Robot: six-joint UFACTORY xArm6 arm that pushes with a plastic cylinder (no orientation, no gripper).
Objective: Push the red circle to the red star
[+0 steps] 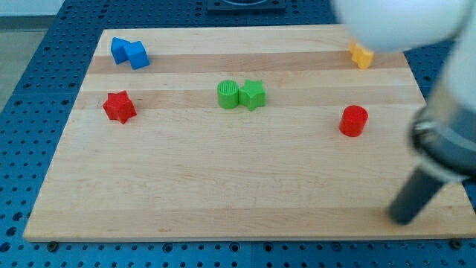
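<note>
Wooden board point(223, 179) on a blue perforated table fills the view. Going left to right: a blue triangle and a blue cube sit side by side near the top-left corner, and the red star point(119, 107) lies just below them, at the board's left side. Mid-board, a green cylinder point(228, 94) touches a green star point(253, 94). Further right, the red circle point(354, 120) stands alone, with a yellow block point(361, 55) at its 12 o'clock, near the top edge and partly behind the blurred arm. My tip point(404, 217) is moving at the lower right, near the board's edge, touching nothing; I carry no jaws, so there is nothing to open or close. The circle lies at about 11 o'clock from my tip, and the star lies at 9 o'clock from the circle, well apart. I judge I must first get to the circle's 3 o'clock side, then push toward 9 o'clock. No writing or labels can be read.
</note>
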